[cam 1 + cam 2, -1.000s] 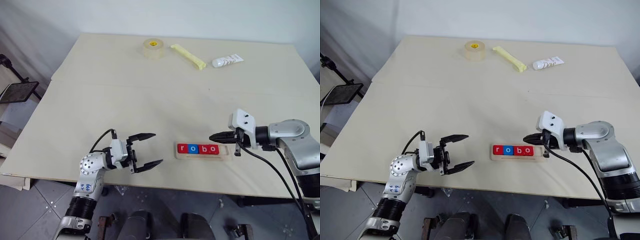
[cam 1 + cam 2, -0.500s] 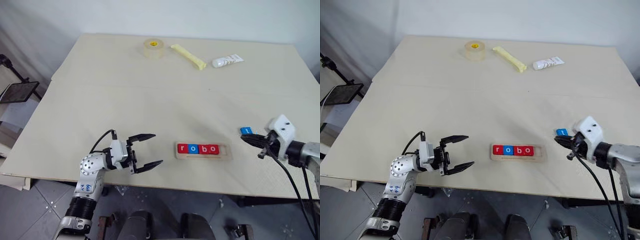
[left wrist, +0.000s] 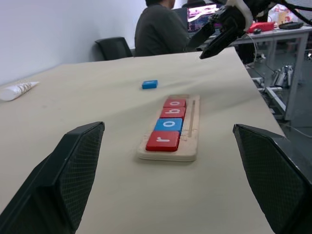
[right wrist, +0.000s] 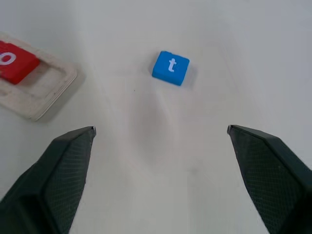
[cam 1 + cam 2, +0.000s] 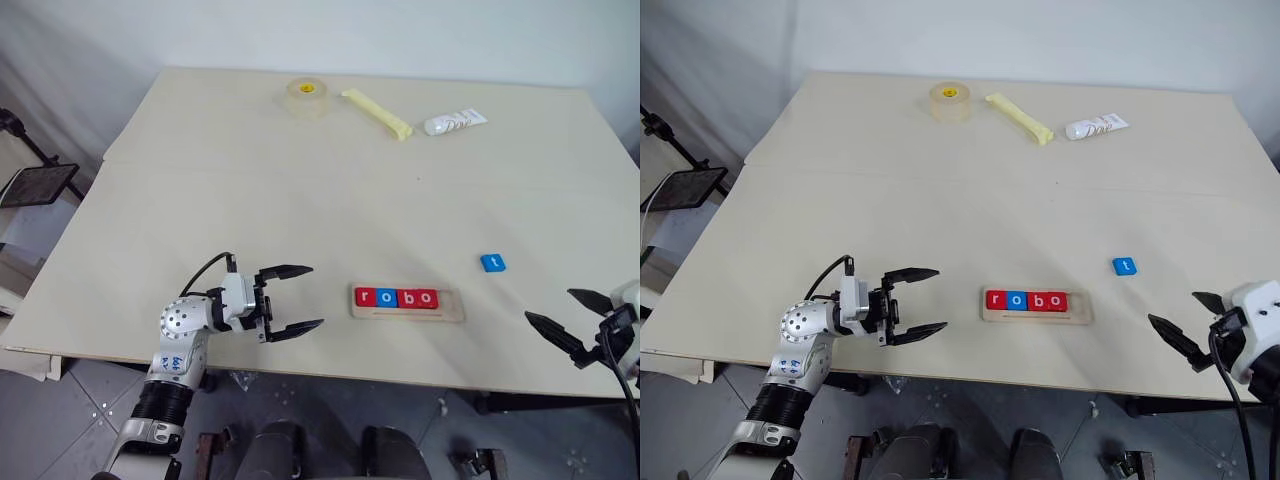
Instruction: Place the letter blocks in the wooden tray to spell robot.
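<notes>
The wooden tray (image 5: 452,303) lies near the table's front edge. Its recess holds letter blocks (image 5: 397,297) reading r, o, b, o in red, blue, red, red, and the right end slot is bare. A blue t block (image 5: 491,263) lies flat on the table to the right of the tray and a little farther back, also seen as the t block (image 4: 170,68). My right gripper (image 5: 548,304) hangs open and empty over the front right edge, nearer than the t block. My left gripper (image 5: 314,296) stands open and empty left of the tray, pointing at it.
At the far side lie a tape roll (image 5: 306,97), a yellow stick (image 5: 377,112) and a white tube (image 5: 455,122). A person (image 3: 158,31) sits at a desk beyond the table's right side. The table's front edge runs just below the tray.
My right gripper left the tray's right end, swung right and back toward the front edge, and opened. The blue t block now lies loose on the table. The left gripper stayed put.
</notes>
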